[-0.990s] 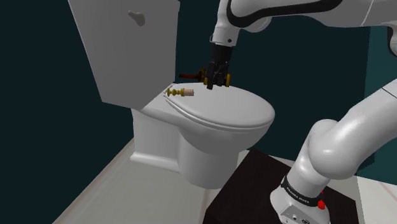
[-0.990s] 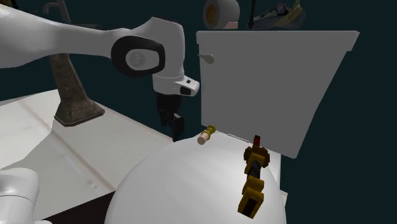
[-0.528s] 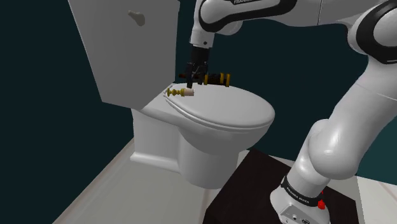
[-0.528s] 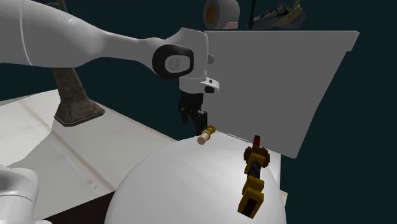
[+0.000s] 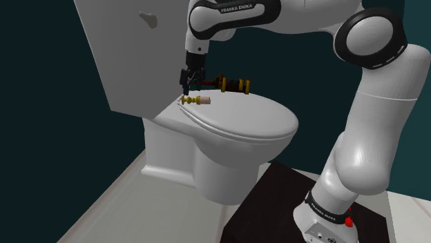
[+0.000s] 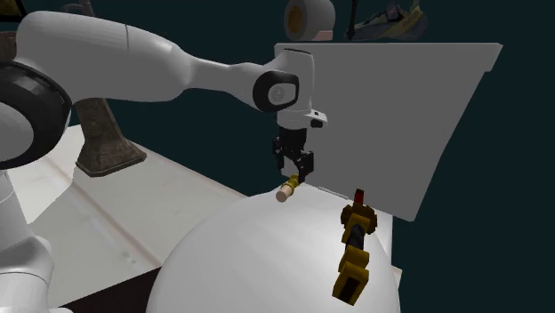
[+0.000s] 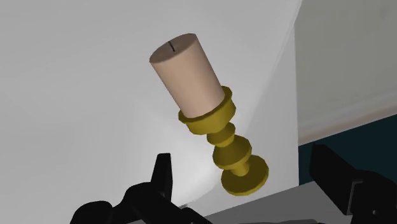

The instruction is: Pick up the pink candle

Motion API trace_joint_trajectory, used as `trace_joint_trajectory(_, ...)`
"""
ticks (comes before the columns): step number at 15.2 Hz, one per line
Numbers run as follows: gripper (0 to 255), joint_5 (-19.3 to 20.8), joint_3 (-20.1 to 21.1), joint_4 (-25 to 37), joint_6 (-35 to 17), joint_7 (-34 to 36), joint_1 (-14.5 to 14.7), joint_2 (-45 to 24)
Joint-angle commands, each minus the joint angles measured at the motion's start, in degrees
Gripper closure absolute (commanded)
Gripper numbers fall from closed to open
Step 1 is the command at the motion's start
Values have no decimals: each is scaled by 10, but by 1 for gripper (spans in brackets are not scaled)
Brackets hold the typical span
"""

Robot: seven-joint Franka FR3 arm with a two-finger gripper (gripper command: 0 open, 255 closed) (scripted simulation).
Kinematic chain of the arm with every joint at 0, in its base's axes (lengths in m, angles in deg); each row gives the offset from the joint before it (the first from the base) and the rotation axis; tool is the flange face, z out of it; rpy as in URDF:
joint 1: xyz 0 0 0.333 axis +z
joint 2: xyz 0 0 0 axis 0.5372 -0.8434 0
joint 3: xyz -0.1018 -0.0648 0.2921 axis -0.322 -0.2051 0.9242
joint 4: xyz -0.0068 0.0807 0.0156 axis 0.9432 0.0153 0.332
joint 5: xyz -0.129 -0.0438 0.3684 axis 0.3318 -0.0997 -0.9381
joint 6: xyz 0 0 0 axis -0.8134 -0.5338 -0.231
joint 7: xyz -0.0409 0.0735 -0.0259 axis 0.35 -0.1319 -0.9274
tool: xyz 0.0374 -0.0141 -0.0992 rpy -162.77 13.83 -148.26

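Item: pink candle [image 7: 189,76], a short, pale pink cylinder with a dark wick mark on its flat end, seated in a turned gold holder [image 7: 230,149] with a cup, a waisted stem and a round foot. It is laid on its side on the closed white toilet lid [image 5: 242,124], near the hinge end and close to the tank [image 5: 131,55]. Handling is judged as light and stiff. The wax is probably smooth and easily marked, and the whole piece is liable to roll on the domed lid if nudged. Whether the candle is fixed in the holder cannot be told. A hold across the wax body close to the cup, or on the cup itself, is judged safest, so that both parts are lifted together. The thin stem is judged a poor purchase. The gripper [image 6: 297,174] is held just above the item, pointing down. The fingers [image 7: 164,178] are set apart to either side of the holder's foot end, and nothing is touched or clasped. Nearby, a second, darker gold candlestick [image 6: 354,253] with a red tip is laid on the same lid, well apart from the pink one. On top of the tank, a toilet roll [image 6: 309,18] is seen.
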Motion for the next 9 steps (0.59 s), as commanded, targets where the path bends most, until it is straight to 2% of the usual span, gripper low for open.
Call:
trace_joint_trajectory(1, 0, 1, 0, -1, -9, 0, 1, -7)
trace_joint_trajectory(6, 0, 0, 1, -37, -50, -2, 1, -12)
trace_joint_trajectory(8, 0, 0, 1, -37, -50, -2, 1, -12)
trace_joint_trajectory(9, 255, 0, 1, -36, -50, -1, 1, -13)
